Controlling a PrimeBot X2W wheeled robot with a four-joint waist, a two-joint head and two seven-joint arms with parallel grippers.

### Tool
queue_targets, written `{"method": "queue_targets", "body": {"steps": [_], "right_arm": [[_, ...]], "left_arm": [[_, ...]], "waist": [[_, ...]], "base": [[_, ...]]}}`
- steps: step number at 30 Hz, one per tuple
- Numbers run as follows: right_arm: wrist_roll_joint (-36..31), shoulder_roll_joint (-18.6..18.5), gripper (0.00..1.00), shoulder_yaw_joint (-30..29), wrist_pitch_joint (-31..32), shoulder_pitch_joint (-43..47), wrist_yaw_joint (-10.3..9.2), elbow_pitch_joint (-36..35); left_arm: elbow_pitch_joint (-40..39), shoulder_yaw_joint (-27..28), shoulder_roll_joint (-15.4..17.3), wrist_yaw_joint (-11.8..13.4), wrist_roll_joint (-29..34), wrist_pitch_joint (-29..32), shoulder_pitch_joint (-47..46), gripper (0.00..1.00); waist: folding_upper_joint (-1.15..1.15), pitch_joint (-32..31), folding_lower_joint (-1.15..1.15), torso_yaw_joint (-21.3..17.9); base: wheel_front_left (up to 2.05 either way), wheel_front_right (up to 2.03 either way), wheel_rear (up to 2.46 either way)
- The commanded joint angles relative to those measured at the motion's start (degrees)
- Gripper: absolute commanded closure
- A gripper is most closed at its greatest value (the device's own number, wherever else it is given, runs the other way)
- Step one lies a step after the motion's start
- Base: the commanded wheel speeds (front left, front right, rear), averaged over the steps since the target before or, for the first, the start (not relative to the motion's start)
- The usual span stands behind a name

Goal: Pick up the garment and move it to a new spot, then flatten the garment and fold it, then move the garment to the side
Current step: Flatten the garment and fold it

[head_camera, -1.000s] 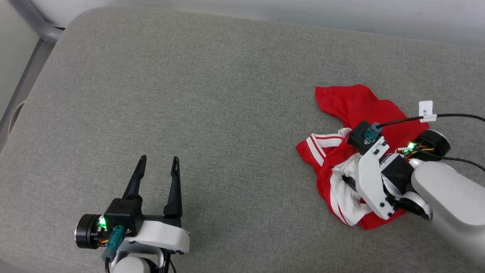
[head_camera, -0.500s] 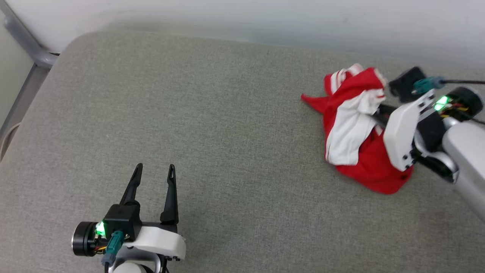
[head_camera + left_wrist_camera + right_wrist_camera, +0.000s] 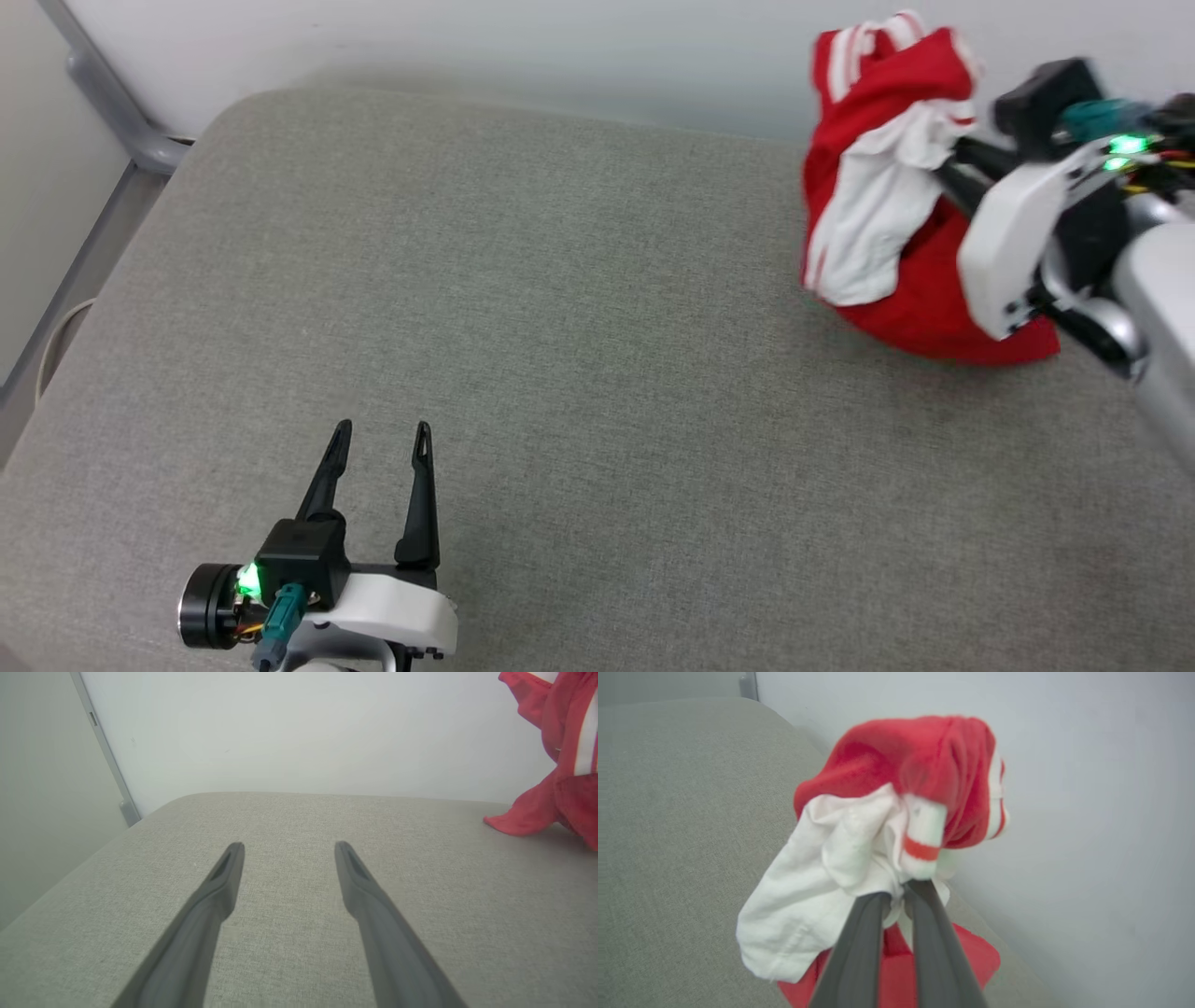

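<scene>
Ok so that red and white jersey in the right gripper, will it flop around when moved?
Probably floppy: the garment droops in a bunched clump from the right gripper, its red tail on the cushion. Likely light, since one narrow pinch carries most of it.

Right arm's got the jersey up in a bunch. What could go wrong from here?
1. The right gripper pinches only a small fold of white sleeve; the jersey could slip out.
2. A red corner rests on the cushion; dragging may crumple it more.
3. It hangs over the cushion, short of the far edge; a drop could land it in a heap on the cushion.
</scene>
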Motion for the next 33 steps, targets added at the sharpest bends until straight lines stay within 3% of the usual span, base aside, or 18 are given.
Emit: {"method": "queue_targets", "body": {"steps": [1, 8, 11, 19, 27, 28, 29, 30, 33], "right_arm": [[-1.0, 1.5, 1.00, 0.7, -0.2, 1.1, -0.08, -0.6], [-4.9, 7.4, 1.00, 7.9, -0.3, 4.6, -0.09, -1.8], [-5.2, 10.6, 1.00, 14.8, -1.2, 6.5, -0.09, -1.8], [-6.3, 13.1, 1.00, 26.1, -2.5, 9.9, -0.08, -4.5], [-12.7, 12.8, 1.00, 26.9, 2.6, 20.8, -0.09, -11.5], [-12.5, 12.6, 0.74, 26.9, 2.4, 21.3, -0.09, -11.8], [-12.3, 12.5, 0.23, 27.0, 1.7, 21.4, -0.08, -11.9], [-11.2, 12.4, 0.00, 27.0, 0.7, 20.9, -0.08, -11.9], [-9.1, 12.1, 0.00, 27.0, -2.1, 19.1, -0.08, -11.2]], "left_arm": [[-0.1, 0.1, -0.1, 0.3, -0.3, -0.2, 0.7, 0.00], [0.0, -0.3, -0.1, 0.5, -0.5, -0.2, 0.2, 0.00], [0.2, -0.4, -0.1, 0.6, -0.4, -0.2, -0.2, 0.00], [0.4, -0.5, -0.1, 0.6, -0.1, -0.1, 0.6, 0.00], [0.9, -0.6, -0.1, 0.3, 0.0, -0.1, 1.0, 0.00], [1.0, -0.4, -0.1, 0.3, 0.1, -0.1, 1.1, 0.00], [1.0, -0.3, -0.1, 0.3, 0.2, -0.1, 1.3, 0.00], [1.0, 0.0, -0.1, 0.3, 0.3, -0.1, 1.6, 0.00], [1.0, 0.5, -0.1, 0.2, 0.6, -0.1, 2.1, 0.00]], "waist": [[0.00, 0.2, 0.00, 0.4], [0.00, 0.7, 0.00, 1.4], [0.00, 0.7, 0.00, 1.9], [0.00, 0.1, 0.00, 1.7], [0.00, -1.0, 0.00, 1.3], [0.00, -1.2, 0.00, 1.2], [0.00, -1.5, 0.00, 1.0], [0.00, -1.7, 0.00, 0.7], [0.00, -2.4, 0.00, -0.1]], "base": [[0.00, 0.00, 0.00], [0.00, 0.00, 0.00], [0.00, 0.00, 0.00], [0.00, 0.00, 0.00], [0.00, 0.00, 0.00], [0.00, 0.00, 0.00], [0.00, 0.00, 0.00], [0.00, 0.00, 0.00], [0.00, 0.00, 0.00]]}}
